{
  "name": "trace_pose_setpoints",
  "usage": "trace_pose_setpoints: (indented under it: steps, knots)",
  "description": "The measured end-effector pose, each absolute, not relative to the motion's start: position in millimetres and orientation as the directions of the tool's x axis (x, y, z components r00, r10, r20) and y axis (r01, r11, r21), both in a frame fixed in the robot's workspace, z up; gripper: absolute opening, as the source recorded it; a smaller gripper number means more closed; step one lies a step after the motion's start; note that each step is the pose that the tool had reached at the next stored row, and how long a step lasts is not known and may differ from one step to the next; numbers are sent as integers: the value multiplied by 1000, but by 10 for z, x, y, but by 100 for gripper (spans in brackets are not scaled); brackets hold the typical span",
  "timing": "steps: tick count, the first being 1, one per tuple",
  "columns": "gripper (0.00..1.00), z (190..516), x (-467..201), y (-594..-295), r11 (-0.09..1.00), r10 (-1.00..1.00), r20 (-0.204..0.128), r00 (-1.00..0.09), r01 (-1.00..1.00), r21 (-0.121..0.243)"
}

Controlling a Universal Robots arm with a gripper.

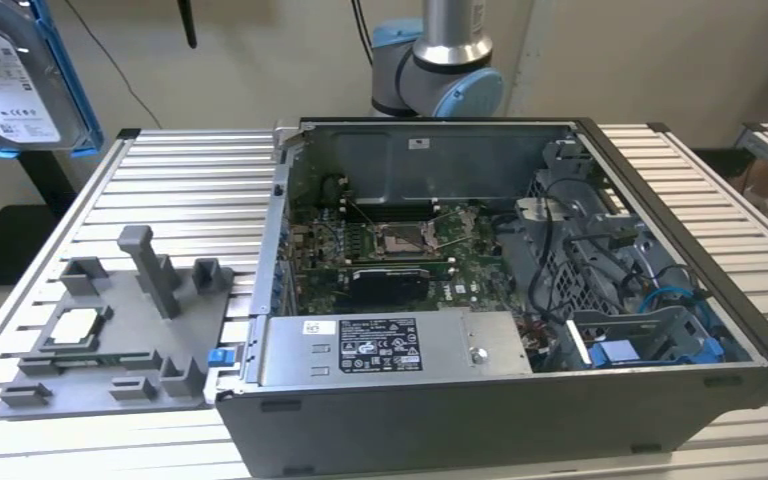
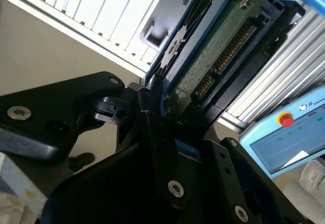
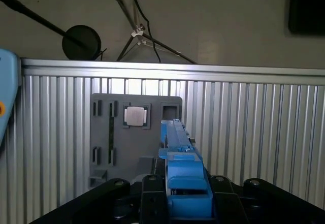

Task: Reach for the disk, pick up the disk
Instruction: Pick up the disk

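The disk [image 1: 11, 85], a silver-grey hard drive with a white label and a blue frame, hangs in the air at the exterior view's upper left, above the table's edge. In the second wrist view the disk [image 2: 213, 56] shows its green circuit board and connector row, with my gripper [image 2: 177, 120] shut on its end between black fingers [image 2: 152, 102]. In the first wrist view the disk [image 3: 177, 142] is seen edge-on as a blue strip rising from my gripper [image 3: 185, 188], high over the grey fixture plate.
A grey fixture plate [image 1: 37, 395] with upright pegs and a small square chip [image 1: 75, 325] lies on the slatted metal table [image 1: 184, 190]. An open computer case [image 1: 744, 340] stands to its right. The arm's base [image 1: 438, 70] rises behind the case. A pendant [image 2: 284, 132] lies off the table.
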State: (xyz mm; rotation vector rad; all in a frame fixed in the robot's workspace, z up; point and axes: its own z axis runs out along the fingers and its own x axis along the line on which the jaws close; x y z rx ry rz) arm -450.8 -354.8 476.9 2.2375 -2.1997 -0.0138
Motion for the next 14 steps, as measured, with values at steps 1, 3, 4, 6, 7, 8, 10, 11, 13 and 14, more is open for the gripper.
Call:
trace_pose_setpoints:
  steps: [1,3,4,6,7,8,10,11,13,14]
  knots:
    - [0,4771,-4503,-3547,-17,-1000,-3,17,-1000,9]
    - [0,4769,-4486,-3548,-17,-1000,-4,17,-1000,9]
    - [0,4769,-4474,-3547,-17,-1000,-4,17,-1000,9]
    - [0,4769,-4440,-3547,-17,-1000,-4,17,-1000,9]
    - [0,4769,-4421,-3547,-17,-1000,-4,17,-1000,9]
    - [0,4769,-4400,-3547,-17,-1000,-4,17,-1000,9]
    - [0,4769,-4364,-3547,-17,-1000,-4,17,-1000,9]
    - [0,4769,-4346,-3547,-17,-1000,-4,17,-1000,9]
    - [0,4769,-4309,-3547,-17,-1000,-4,17,-1000,9]
    - [0,4769,-4289,-3547,-17,-1000,-4,17,-1000,9]
